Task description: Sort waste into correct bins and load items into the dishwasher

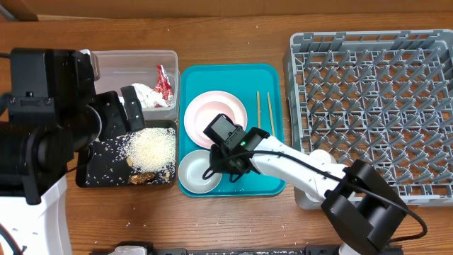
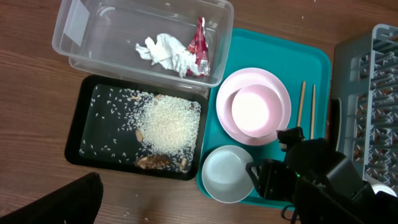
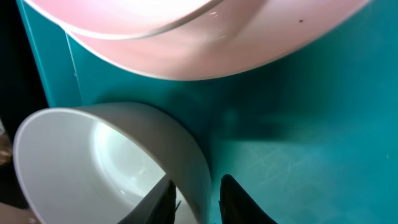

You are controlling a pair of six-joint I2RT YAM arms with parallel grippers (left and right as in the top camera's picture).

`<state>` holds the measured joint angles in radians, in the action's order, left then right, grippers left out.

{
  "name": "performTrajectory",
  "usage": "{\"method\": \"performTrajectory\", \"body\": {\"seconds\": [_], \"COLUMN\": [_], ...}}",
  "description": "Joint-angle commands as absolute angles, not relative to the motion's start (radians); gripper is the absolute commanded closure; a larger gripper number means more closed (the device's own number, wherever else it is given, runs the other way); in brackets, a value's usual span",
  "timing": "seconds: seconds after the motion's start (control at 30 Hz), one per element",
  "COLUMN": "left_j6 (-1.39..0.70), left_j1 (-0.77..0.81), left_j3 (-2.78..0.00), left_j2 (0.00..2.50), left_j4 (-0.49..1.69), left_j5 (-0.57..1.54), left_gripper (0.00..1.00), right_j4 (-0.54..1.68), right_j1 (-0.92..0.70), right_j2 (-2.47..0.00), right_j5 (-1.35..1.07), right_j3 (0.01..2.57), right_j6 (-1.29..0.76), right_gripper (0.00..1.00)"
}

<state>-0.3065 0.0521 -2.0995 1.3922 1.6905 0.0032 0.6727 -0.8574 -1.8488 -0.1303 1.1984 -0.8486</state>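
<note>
The pale bowl (image 1: 196,172) sits on the teal tray at its front left and also shows in the left wrist view (image 2: 227,173). My right gripper (image 1: 212,168) is closing, with one finger inside and one outside the bowl's rim (image 3: 186,155). The pink-white plate (image 1: 212,108) lies behind it, with two chopsticks (image 1: 263,113) to its right. The clear tub (image 1: 113,64) holds the white napkin (image 2: 165,53) and the red wrapper (image 2: 199,43). The black tray (image 1: 99,159) holds the rice scraps (image 1: 150,150). My left gripper (image 1: 124,110) hovers open and empty over the tub and black tray. A white cup (image 1: 320,157) shows partly behind the right arm.
The grey dish rack (image 1: 375,106) fills the right side. The teal tray (image 1: 272,177) lies between the black tray and the rack. The right arm (image 1: 297,166) stretches across the teal tray's front right corner. Loose grains lie on the table in front of the black tray.
</note>
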Motion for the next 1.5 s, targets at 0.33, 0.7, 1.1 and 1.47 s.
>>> {"method": "performTrajectory", "body": {"seconds": [0.33,0.7,1.1,1.47], "left_j6": [-0.288,-0.295,-0.295,-0.295], "left_j1": [0.049,0.049,0.049,0.049], "left_j3": [-2.095,-2.095,-2.095,-2.095], "left_j2": [1.425,1.433,1.433,1.433], "left_j4": [1.689,1.661,1.661,1.661], "left_j5": [-0.009,-0.003,-0.003,-0.003], "left_gripper": [0.0,0.0,0.0,0.0], "right_j4": [0.688,0.769,0.765,0.765], "right_j1": [-0.868,-0.868,-0.868,-0.868], "right_j2": [-1.872,-1.807,-1.807,-1.807], "right_j5": [-0.106,-0.018,-0.017,-0.017], "right_j3": [1.205,1.231,1.231,1.231], "right_j6": [-0.857,-0.811,-0.811,-0.811], "right_gripper": [0.96,0.96,0.0,0.0]}}
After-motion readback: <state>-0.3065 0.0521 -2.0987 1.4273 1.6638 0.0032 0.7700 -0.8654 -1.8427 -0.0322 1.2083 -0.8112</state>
